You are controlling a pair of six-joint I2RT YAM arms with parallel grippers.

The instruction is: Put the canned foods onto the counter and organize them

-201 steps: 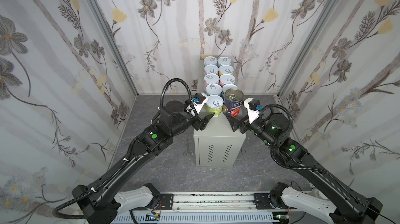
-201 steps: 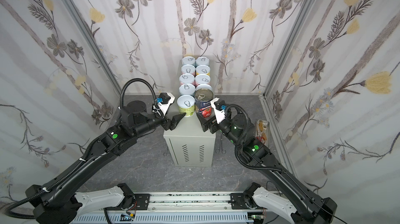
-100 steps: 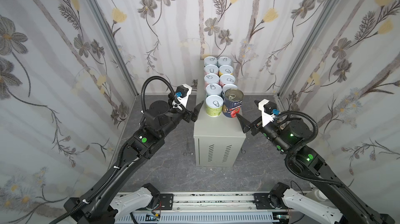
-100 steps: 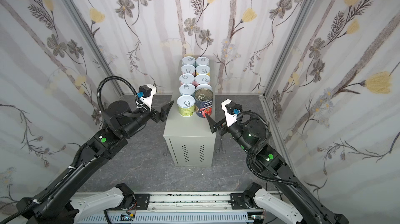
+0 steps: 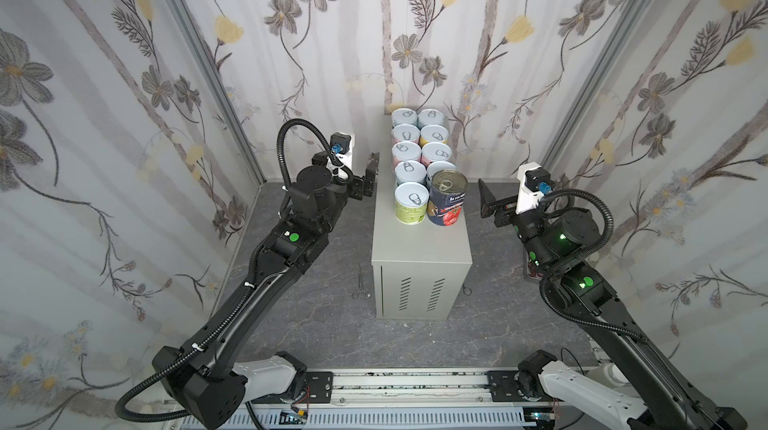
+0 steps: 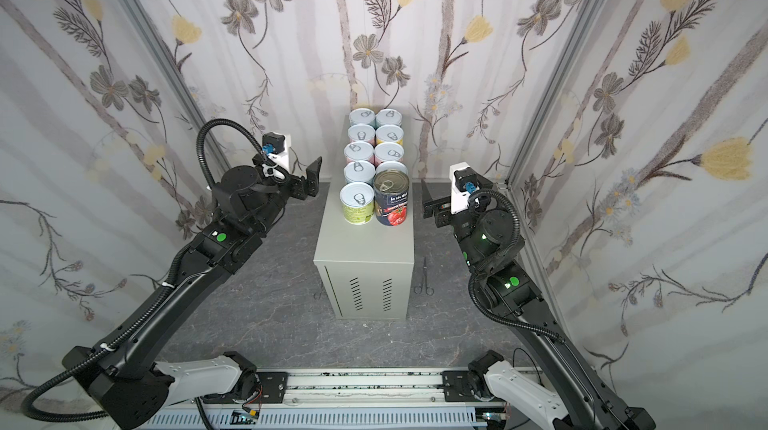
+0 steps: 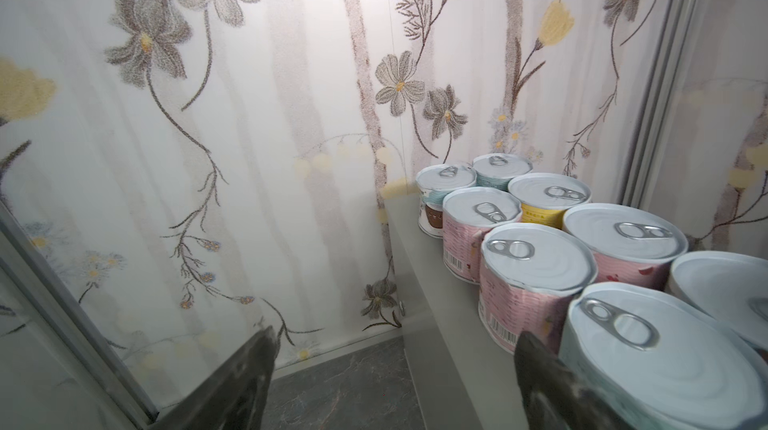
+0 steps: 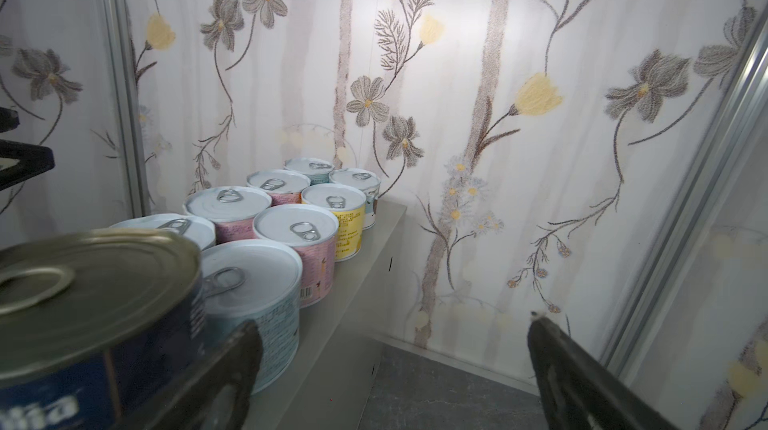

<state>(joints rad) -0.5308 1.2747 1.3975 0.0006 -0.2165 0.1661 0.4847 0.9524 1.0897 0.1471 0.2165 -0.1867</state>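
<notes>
Seen from above, a worktop (image 5: 419, 245), the flat top of a tall light-grey metal cabinet (image 5: 419, 295) with vent slots on its front, carries ten upright cans. They stand in two tight columns of five that run back to the flowered rear wall (image 5: 353, 54). Nine are short pull-tab cans (image 5: 406, 151) with white lids and blue, pink, yellow or green labels. The tenth, a taller dark-blue tomato can (image 5: 448, 199), stands at the near end of the right column, just beside a yellow-green can (image 5: 411, 203) on its left. The left gripper (image 5: 370, 178) hangs in the air just off the worktop's left edge, near the left column; its jaws stand wide apart and hold nothing. The right gripper (image 5: 485, 199) hangs just off the right edge, near the tomato can, its jaws also wide apart and empty. A pair of thin metal scissors (image 5: 360, 282) lies on the grey stone-patterned floor (image 5: 332, 324) by the cabinet's left side.
</notes>
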